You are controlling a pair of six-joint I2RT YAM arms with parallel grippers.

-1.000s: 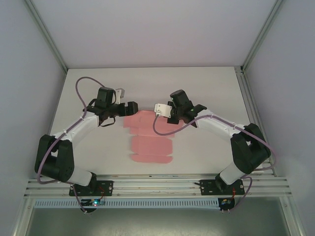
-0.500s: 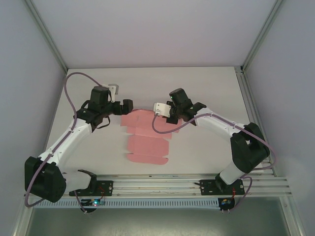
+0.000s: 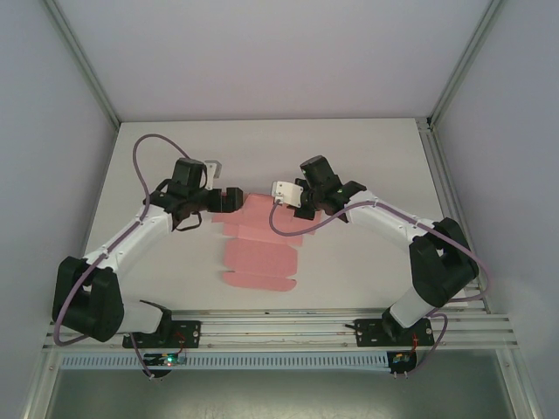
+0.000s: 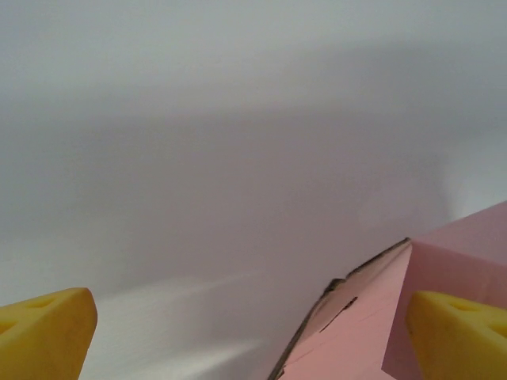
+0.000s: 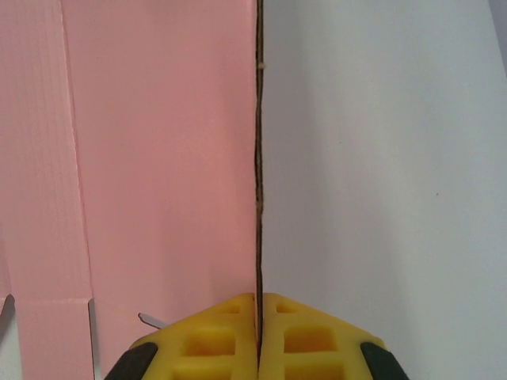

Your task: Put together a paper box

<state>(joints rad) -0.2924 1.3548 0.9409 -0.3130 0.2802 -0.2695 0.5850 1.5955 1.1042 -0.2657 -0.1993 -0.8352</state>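
- White and bare around the work, the surface sits between pale walls, with metal posts at the far corners.
- We see the sheet lying in the middle of the surface between the two arms. It is pink die-cut card with flaps along its sides, and it runs from the tools back toward the arm bases.
- We find the left tool at the sheet's far left corner.
- From the left wrist, the left tool has its yellow pads spread to the bottom corners of the view, with nothing clamped between them.
- Just beside the right-hand pad there, a pink panel of the sheet tilts up off the surface. We cannot tell whether the pad touches it.
- We place the right tool over the sheet's far right corner.
- From the right wrist, the right tool has its pads pressed together on a thin edge of card, which shows as a dark line running straight up from them.
- Left of that line we see the sheet with a crease and small slits. Right of it is bare white surface.
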